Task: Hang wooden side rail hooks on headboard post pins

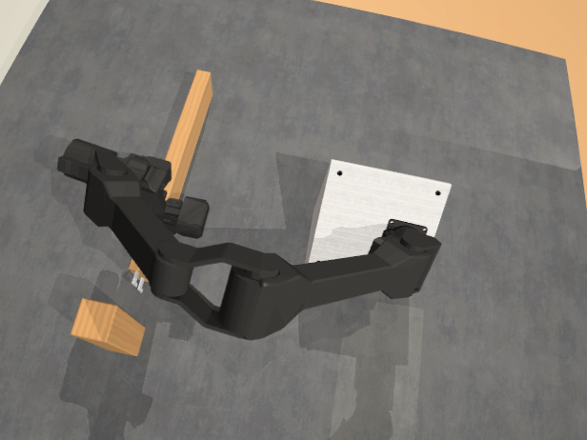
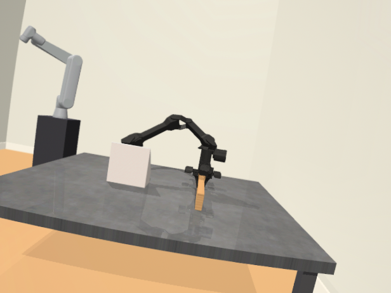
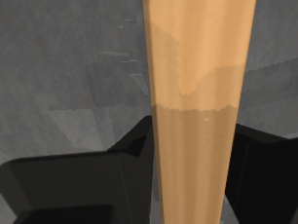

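Observation:
The wooden side rail runs under the arm, between the fingers of my gripper. My gripper is shut on it; in the top view the arm hides the fingertips. Two steel hooks stick out of the rail's near end. They point towards the wooden post at the lower left, with a gap between. The post's slot and pins do not show. Whether the rail's far end touches the table cannot be told for certain.
The arm's base stands on a pale block, to the right of the rail in the top view. The dark table carries everything. A grey arm on a black pedestal stands behind the table.

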Tool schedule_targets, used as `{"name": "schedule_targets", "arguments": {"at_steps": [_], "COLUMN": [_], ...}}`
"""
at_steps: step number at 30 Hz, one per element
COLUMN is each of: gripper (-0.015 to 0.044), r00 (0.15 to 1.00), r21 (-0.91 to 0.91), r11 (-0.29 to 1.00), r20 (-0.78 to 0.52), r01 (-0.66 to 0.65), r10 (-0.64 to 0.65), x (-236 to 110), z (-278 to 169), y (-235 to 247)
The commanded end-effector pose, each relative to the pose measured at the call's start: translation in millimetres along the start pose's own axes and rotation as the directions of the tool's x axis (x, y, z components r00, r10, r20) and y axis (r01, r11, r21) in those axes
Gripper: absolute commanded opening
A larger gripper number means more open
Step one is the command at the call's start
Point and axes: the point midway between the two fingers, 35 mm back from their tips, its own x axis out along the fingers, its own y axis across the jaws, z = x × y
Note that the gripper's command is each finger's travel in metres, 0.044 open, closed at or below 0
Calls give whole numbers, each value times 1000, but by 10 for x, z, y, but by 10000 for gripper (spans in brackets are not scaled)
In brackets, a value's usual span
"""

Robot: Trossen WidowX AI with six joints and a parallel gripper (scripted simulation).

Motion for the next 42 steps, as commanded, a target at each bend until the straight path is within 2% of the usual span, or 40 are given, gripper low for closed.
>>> {"name": "schedule_targets", "arguments": {"at_steps": [1, 42], "gripper": [0, 0], "r00": [1000, 1000], "r21": [-22, -22], "r11": [1000, 1000], "r20": [-1, -1], "r01": [-10, -10], "r10": [10, 10], "x": [-1, -41], "z": [-26, 0], "y": [60, 31]}}
